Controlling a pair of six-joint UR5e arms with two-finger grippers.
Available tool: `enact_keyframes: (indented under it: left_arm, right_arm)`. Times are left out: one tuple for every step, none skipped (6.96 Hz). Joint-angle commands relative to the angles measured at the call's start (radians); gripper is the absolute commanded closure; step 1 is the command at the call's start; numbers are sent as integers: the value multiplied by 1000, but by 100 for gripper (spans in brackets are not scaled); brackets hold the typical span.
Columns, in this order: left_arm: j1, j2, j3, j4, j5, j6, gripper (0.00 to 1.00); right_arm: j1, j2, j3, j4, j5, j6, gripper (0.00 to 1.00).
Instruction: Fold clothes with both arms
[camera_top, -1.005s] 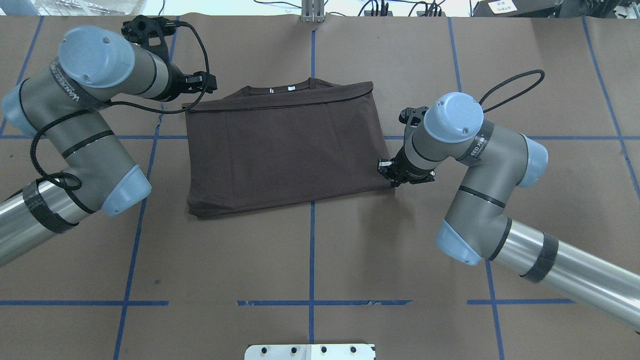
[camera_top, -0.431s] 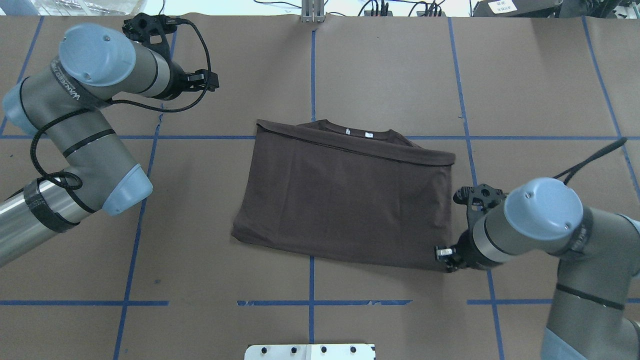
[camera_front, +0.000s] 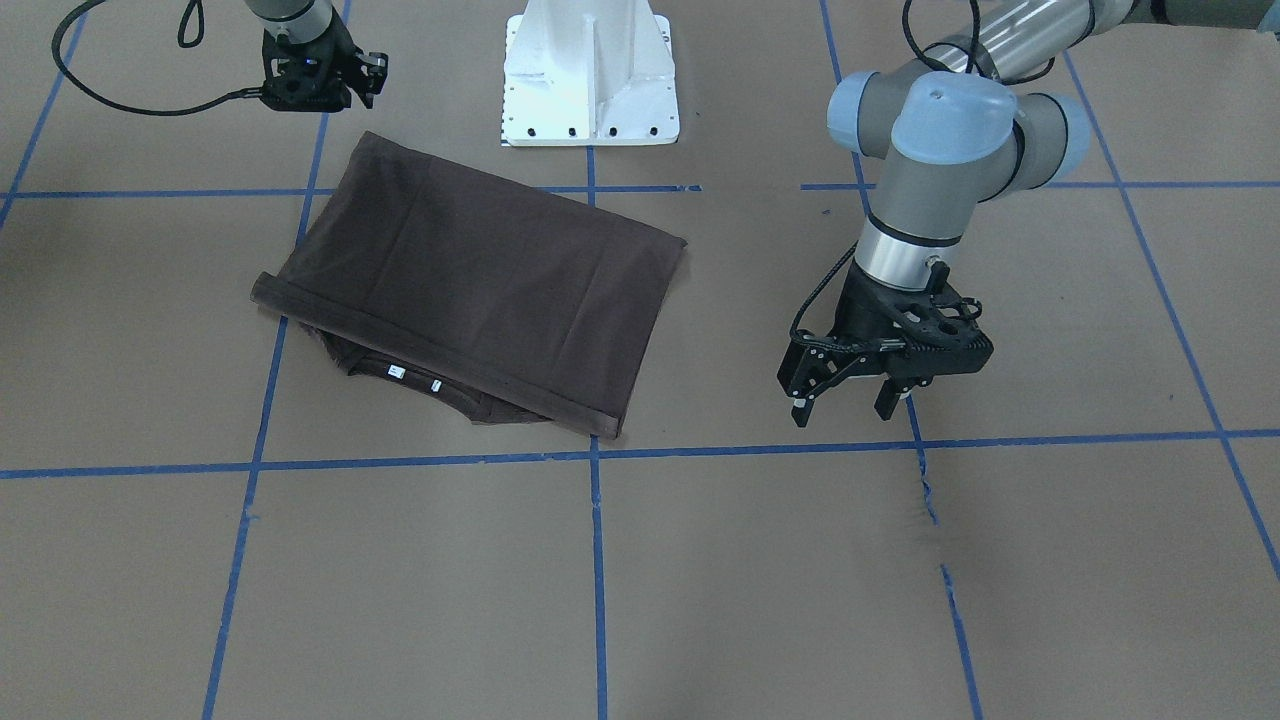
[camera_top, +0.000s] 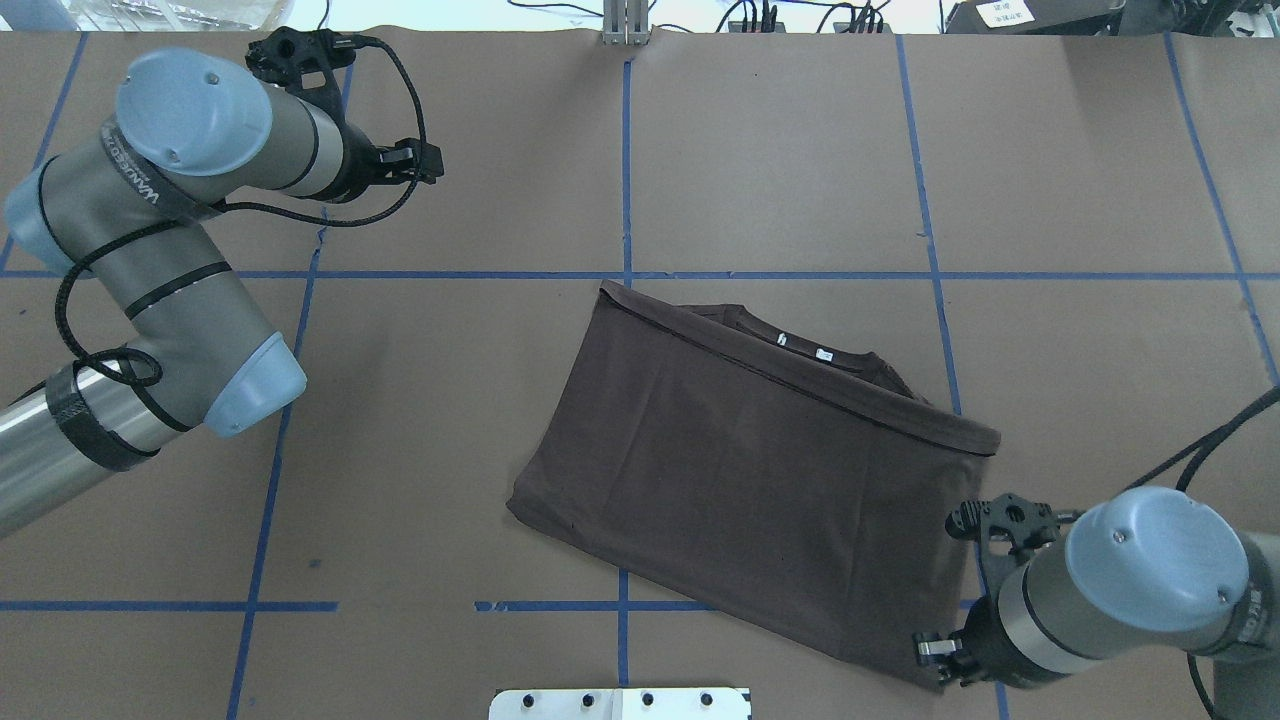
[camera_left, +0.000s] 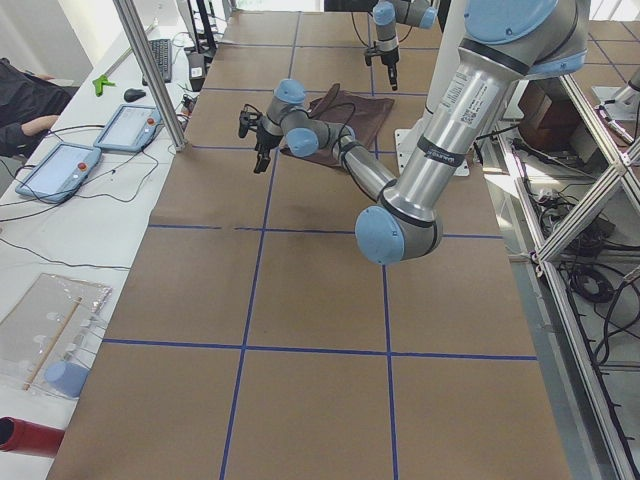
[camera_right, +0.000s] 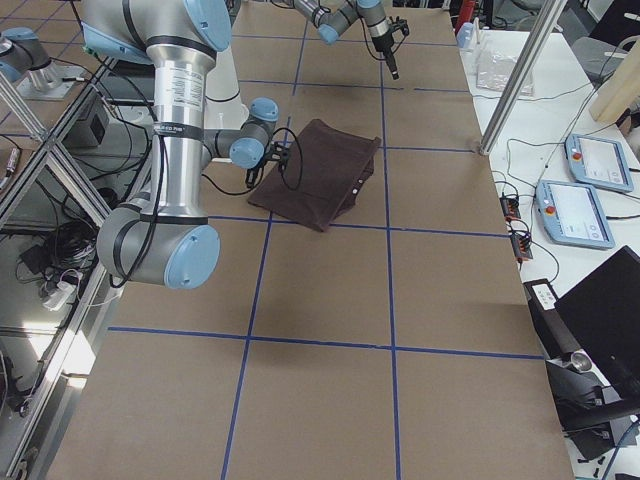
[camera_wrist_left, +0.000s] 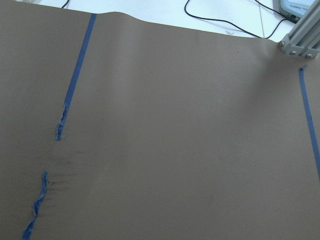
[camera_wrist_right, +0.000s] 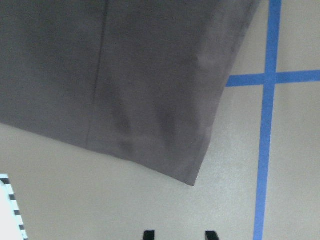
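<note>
i've got the dark brown t-shirt (camera_top: 750, 490) lying folded into a rough rectangle on the brown-papered table (camera_top: 450, 420). it sits skewed to the blue tape (camera_top: 625, 150) grid, on the robot's right half and toward the near edge, not far from the white pedestal base (camera_front: 590, 70). the ribbed collar (camera_top: 745, 318) and the white neck tags (camera_top: 823, 353) peek out from under the folded edge on the side facing away from the robot.

the right gripper (camera_wrist_right: 179, 234) is raised above the table by the shirt's near right corner. through its wrist camera i see the two black fingertips (camera_wrist_right: 148, 234) standing a modest way apart with only bare paper between them. the point of the cloth lies just ahead of them, close but not touching and not in the gap, so that gripper holds nothing. the front-facing camera shows the same: the gripper is just beyond the corner, off the fabric.

the left gripper (camera_front: 842, 405) points down at bare paper on the robot's left, toward the far side of the table. its fingers are spread wide and empty, well apart from the shirt. its wrist camera gives me only brown paper and strips of tape, one of them torn and frayed. its tips are well above the paper.
</note>
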Motion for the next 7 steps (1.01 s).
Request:
enact_keyframes:
  left_arm:
    - [115, 10, -73, 67, -33, -178, 0]
    - [231, 10, -118, 107, -23, -371, 0]
    - [345, 13, -139, 145, 28, -538, 0]
    - [425, 14, -143, 167, 74, -651, 1]
    - [473, 11, -141, 213, 105, -702, 3]
    - [487, 16, -134, 213, 122, -707, 6]
    - [487, 19, -127, 213, 123, -707, 9]
  right_arm:
    - [107, 73, 35, 4, -15, 64, 0]
    - [188, 141, 30, 6, -5, 62, 0]
    - [248, 208, 21, 3, 2, 62, 0]
    - [285, 242, 7, 3, -3, 62, 0]
    - [293, 247, -13, 6, -14, 62, 0]
    - [293, 265, -18, 6, -17, 64, 0]
    - [293, 275, -22, 6, -17, 65, 0]
